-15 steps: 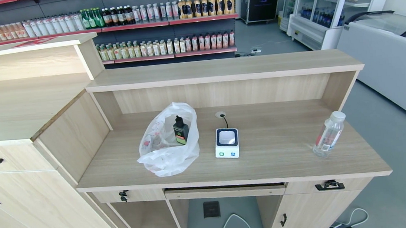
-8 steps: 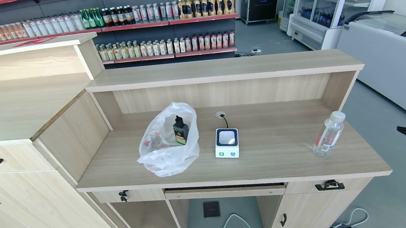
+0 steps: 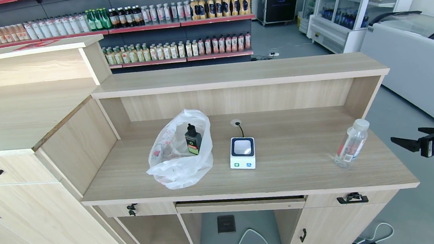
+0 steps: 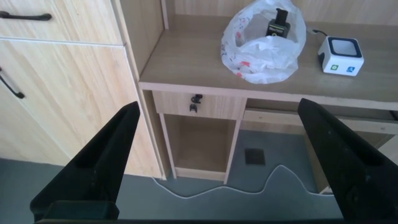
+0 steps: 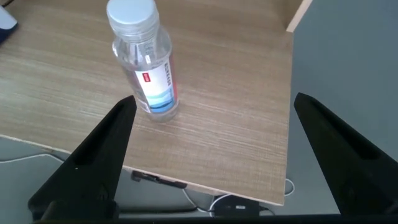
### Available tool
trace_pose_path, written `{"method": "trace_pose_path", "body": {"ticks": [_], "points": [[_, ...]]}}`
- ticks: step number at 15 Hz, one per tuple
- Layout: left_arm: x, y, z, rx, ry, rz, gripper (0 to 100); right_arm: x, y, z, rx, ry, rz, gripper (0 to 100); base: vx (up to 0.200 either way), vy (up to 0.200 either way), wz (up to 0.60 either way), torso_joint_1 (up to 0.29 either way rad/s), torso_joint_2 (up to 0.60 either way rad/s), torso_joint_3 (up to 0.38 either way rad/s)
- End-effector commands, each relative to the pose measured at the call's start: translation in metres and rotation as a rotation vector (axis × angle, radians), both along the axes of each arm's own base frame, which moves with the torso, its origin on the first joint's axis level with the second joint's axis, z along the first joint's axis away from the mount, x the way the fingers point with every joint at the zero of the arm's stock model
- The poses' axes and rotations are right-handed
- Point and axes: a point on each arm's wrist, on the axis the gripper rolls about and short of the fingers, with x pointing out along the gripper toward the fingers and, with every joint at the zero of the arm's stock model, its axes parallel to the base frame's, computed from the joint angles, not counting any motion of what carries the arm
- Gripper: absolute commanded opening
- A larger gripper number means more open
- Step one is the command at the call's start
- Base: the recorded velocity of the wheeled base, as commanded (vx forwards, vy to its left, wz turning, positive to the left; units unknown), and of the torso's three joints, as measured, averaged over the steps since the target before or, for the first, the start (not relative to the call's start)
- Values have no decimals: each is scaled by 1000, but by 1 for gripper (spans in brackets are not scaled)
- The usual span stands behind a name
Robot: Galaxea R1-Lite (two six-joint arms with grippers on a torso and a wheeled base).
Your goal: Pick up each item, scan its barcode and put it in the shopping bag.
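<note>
I see a clear plastic water bottle (image 3: 351, 143) with a white cap and a label, standing upright near the right end of the counter (image 3: 297, 172). The white barcode scanner (image 3: 242, 152) sits mid-counter, dark window up. Just left of it the translucent shopping bag (image 3: 174, 170) lies open, a dark bottle (image 3: 193, 139) upright inside

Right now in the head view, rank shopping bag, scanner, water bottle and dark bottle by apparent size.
1. shopping bag
2. water bottle and scanner: too alike to rank; bottle taller, scanner wider
3. dark bottle, partly hidden
</note>
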Motion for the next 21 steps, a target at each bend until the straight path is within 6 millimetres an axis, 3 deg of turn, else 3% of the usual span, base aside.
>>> {"method": "trace_pose_path", "body": {"ticks": [1, 8, 21], "points": [[0, 0, 0, 0, 0, 1, 100, 8, 2, -12, 8, 14, 17, 100, 0, 0, 0, 0, 0, 0], [0, 0, 0, 0, 0, 1, 100, 25, 6, -28, -29, -36, 51, 100, 0, 0, 0, 0, 0, 0], [0, 0, 0, 0, 0, 1, 100, 60, 35, -54, -45, -81, 152, 100, 0, 0, 0, 0, 0, 0]]}}
